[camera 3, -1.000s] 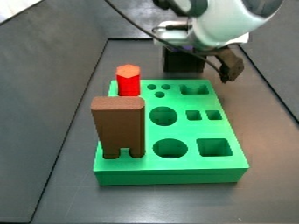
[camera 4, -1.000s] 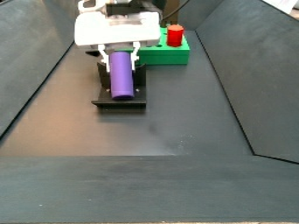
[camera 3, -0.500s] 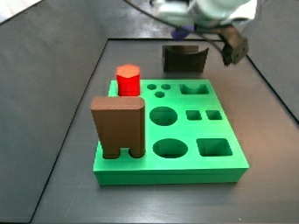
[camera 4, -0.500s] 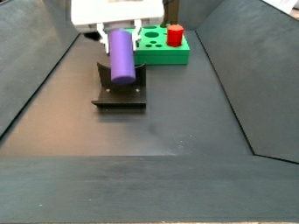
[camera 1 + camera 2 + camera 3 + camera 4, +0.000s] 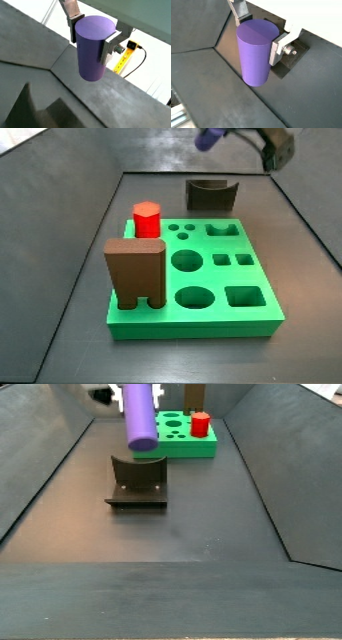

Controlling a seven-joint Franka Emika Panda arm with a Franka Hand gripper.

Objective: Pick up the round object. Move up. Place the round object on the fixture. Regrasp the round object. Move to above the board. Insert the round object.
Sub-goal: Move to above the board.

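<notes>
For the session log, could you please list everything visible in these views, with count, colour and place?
round object: 1, purple, held upright in the air above the fixture.
fixture: 1, dark, on the floor near the board, notch empty.
board: 1, green, on the floor, most holes empty.
red hexagonal peg: 1, red, standing in a back corner of the board.
brown block: 1, brown, standing on the board's front.
yellow cable: 1, beyond the floor's edge.
gripper: 1, silver fingers shut on the round object's upper end.

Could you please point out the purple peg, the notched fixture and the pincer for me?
purple peg (image 5: pixel 140 419): side view, middle of its side.
fixture (image 5: pixel 139 477): side view, front face under the notch.
pincer (image 5: pixel 93 33): wrist view, between the fingertips, shut on the peg.
</notes>
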